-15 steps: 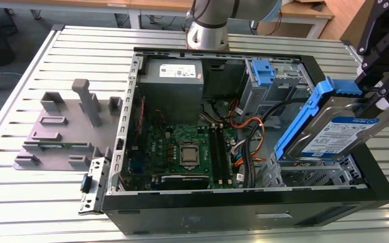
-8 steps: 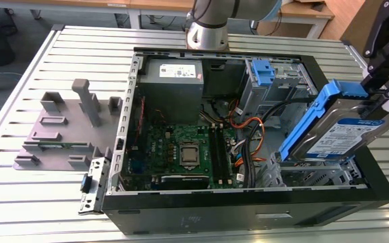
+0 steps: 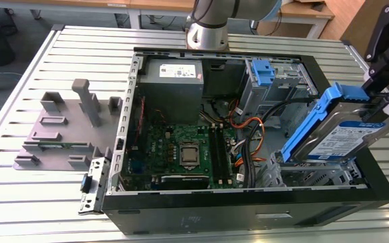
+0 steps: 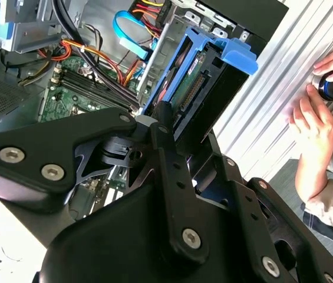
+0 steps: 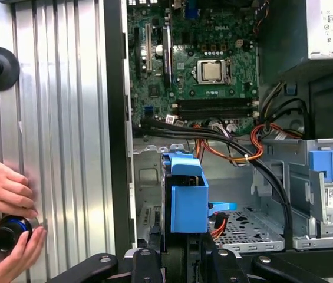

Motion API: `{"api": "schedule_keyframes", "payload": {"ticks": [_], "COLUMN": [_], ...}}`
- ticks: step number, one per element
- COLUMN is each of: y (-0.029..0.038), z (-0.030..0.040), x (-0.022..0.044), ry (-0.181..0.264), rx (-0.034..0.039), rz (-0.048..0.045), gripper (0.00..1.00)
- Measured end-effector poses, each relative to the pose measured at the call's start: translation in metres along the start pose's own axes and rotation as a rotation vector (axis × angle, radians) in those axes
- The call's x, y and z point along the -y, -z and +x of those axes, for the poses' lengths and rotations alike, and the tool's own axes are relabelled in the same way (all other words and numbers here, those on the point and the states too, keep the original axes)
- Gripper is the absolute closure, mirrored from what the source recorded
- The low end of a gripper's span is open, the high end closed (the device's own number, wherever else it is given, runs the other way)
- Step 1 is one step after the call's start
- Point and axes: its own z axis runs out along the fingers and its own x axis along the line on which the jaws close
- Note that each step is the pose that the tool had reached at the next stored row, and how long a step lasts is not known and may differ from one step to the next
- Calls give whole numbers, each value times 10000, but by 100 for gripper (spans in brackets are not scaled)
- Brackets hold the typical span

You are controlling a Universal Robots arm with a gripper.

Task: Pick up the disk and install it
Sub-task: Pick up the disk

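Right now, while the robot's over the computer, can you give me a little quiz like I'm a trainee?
1. True or false: the gripper is shut on the disk.
2. The disk's carrier frame is: A red, B blue, C green?
3. What grey thing stands on the table at the exterior view's left of the computer case?
Key: 1 true; 2 B; 3 the grey plastic stand.

blue-framed silver disk (image 3: 336, 132), tilted above open case
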Motion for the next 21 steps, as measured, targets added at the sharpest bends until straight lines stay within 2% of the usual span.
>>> {"api": "schedule_keyframes", "payload": {"ticks": [6,21], "y": [-42,-102], "z": [-10,-41], "x": [0,-3], "ry": [17,436], "rx": [1,4], "rz": [0,-12], "gripper": [65,65]}}
